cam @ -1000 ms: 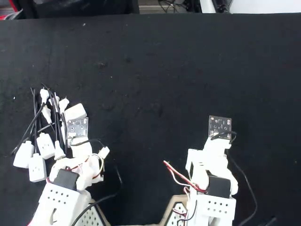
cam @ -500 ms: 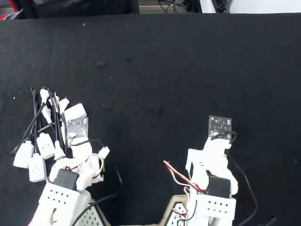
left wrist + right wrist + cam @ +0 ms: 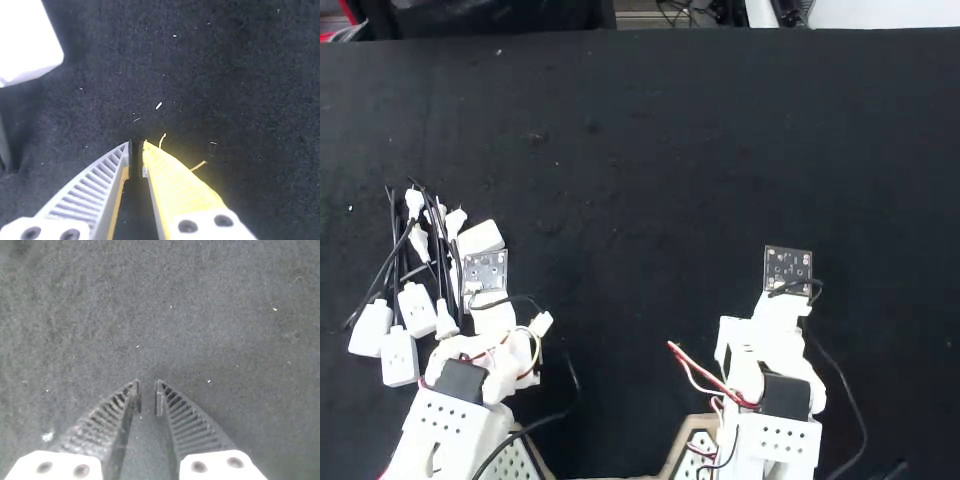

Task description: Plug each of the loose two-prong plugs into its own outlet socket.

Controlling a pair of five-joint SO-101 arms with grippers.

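Observation:
A tangle of white plugs and outlet sockets (image 3: 417,306) on black cords lies at the table's left side. One white socket block (image 3: 481,238) sits just ahead of my left arm (image 3: 470,345), and its corner (image 3: 25,42) appears in the left wrist view. My left gripper (image 3: 136,146) hovers low over bare black cloth, shut with nothing in it. My right arm (image 3: 775,345) stands at the lower right, far from the cords. My right gripper (image 3: 146,388) is shut over bare cloth, a narrow slit between its tips, holding nothing.
The black cloth-covered table (image 3: 670,150) stretches wide across the middle and far side. Three more socket blocks (image 3: 382,345) lie near the left front edge beside my left arm. Loose wires (image 3: 695,375) hang at both arm bases.

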